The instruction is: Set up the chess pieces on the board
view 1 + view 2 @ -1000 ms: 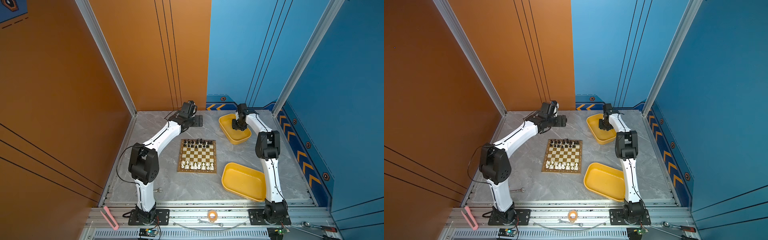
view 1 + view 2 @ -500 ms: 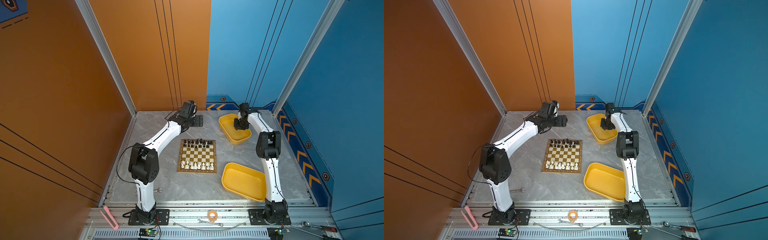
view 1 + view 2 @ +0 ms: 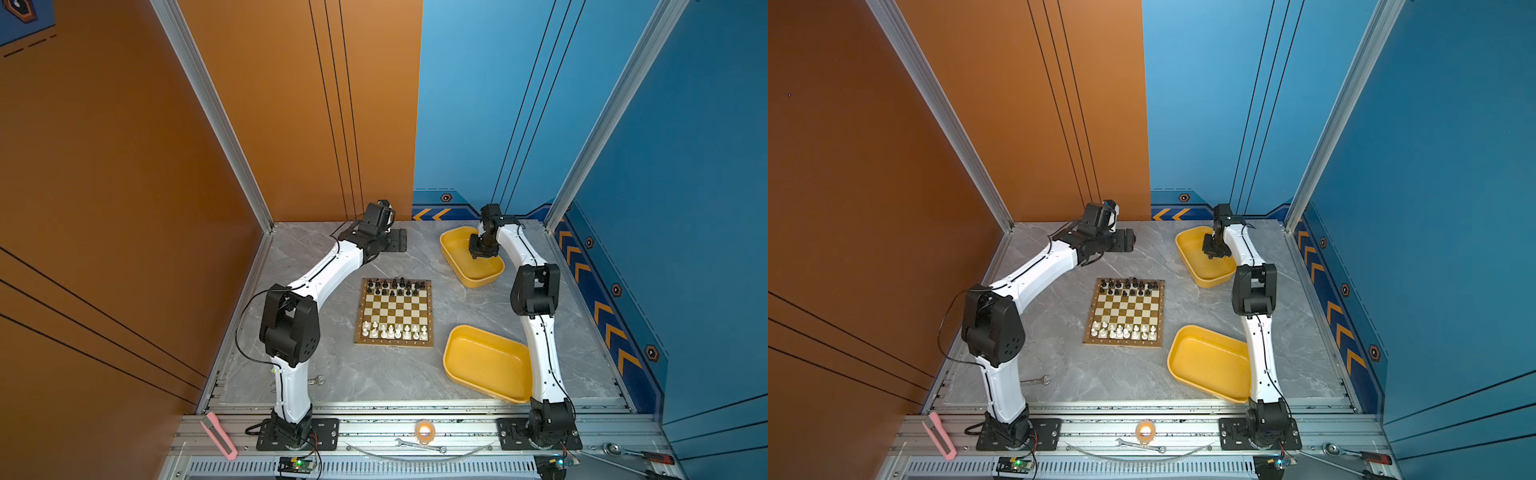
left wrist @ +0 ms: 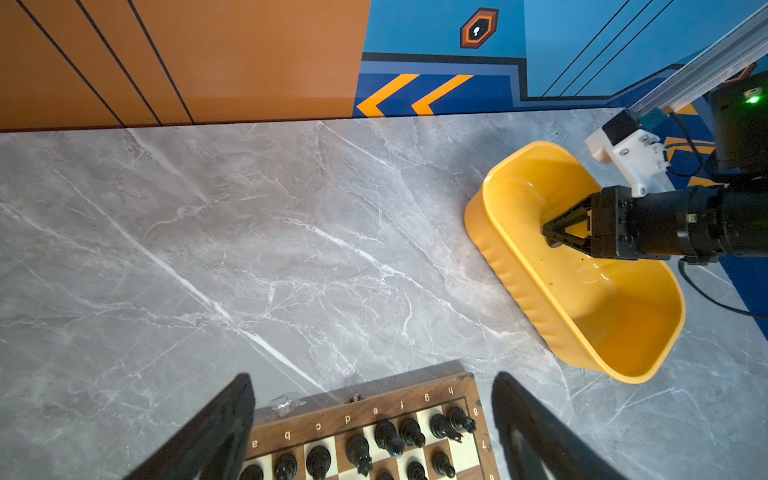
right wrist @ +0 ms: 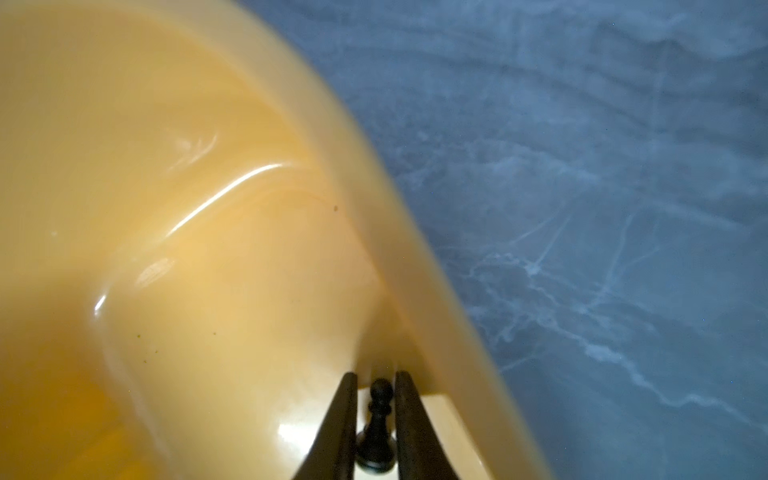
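Right tool (image 3: 476, 256) has shifted slightly inside the far tray (image 3: 482, 279) since a second ago; left arm unchanged. In both top views, board (image 3: 394, 343) sits mid-tabletop (image 3: 332, 374), with black pieces (image 3: 395, 286) on the far rows and white pieces (image 3: 395, 331) on the near rows. Left wrist: left tool (image 4: 372, 375) spread wide over the board's black end. Right wrist: right tool pinching a black pawn (image 5: 377, 419) beside the tray wall; tray blurred.

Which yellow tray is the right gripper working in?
The far tray, by the board's black side: the right gripper is inside, gripping a black pawn; the near tray has neither.
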Robot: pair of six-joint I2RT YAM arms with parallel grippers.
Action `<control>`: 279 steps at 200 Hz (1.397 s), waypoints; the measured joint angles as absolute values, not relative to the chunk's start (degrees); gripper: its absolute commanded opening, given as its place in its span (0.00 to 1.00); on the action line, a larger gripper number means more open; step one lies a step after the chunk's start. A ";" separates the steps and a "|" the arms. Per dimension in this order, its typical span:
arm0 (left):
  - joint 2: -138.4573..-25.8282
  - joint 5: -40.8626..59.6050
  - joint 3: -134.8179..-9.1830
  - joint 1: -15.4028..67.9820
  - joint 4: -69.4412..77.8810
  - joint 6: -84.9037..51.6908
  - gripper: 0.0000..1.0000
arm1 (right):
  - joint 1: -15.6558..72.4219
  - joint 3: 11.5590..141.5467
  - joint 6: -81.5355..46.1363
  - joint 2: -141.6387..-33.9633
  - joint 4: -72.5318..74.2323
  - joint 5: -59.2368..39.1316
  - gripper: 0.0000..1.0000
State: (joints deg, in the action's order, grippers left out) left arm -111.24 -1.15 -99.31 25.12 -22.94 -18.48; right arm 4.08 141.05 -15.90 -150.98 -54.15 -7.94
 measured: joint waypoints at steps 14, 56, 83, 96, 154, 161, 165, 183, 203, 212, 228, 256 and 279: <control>-111.90 -0.89 -99.74 25.12 -23.00 -18.48 0.90 | 3.92 141.64 -16.62 -151.41 -54.41 -7.94 0.07; -112.99 -0.12 -101.06 25.02 -23.44 -18.46 0.90 | 3.68 141.99 -18.44 -151.52 -54.65 -7.94 0.00; -113.08 0.51 -101.60 24.73 -23.59 -18.46 0.90 | 3.14 141.99 -21.08 -151.52 -54.61 -10.39 0.00; -113.12 0.91 -101.84 24.69 -23.59 -18.46 0.90 | 2.70 141.80 -22.90 -151.52 -54.30 -12.38 0.00; -113.32 4.64 -102.04 24.69 -23.29 -18.52 0.91 | 1.58 127.26 -33.89 -143.02 -43.66 -23.53 0.00; -113.38 5.37 -102.10 24.69 -23.27 -18.70 0.91 | 1.80 125.25 -35.09 -141.51 -42.24 -24.51 0.00; -113.43 5.80 -102.15 24.69 -23.20 -18.72 0.91 | 1.96 124.16 -35.79 -140.64 -41.54 -25.04 0.00; -114.08 7.99 -102.91 24.69 -22.55 -18.94 0.91 | 2.83 121.75 -38.04 -137.32 -38.83 -26.96 0.00; -114.85 11.20 -103.24 24.69 -20.69 -19.62 0.90 | 3.86 120.14 -39.64 -133.40 -35.77 -28.36 0.00; -115.26 13.15 -103.24 24.71 -19.68 -20.43 0.90 | 4.21 118.93 -40.42 -131.31 -34.15 -28.99 0.00; -116.09 16.53 -103.22 24.82 -17.32 -22.31 0.90 | 4.47 116.62 -42.02 -127.68 -31.20 -30.11 0.00; -117.21 22.17 -102.04 24.86 -9.74 -28.08 0.90 | 4.45 113.21 -45.58 -123.00 -24.60 -31.62 0.00; -117.80 26.04 -101.10 25.10 -2.52 -33.69 0.90 | 4.67 110.41 -48.31 -120.07 -19.77 -32.75 0.00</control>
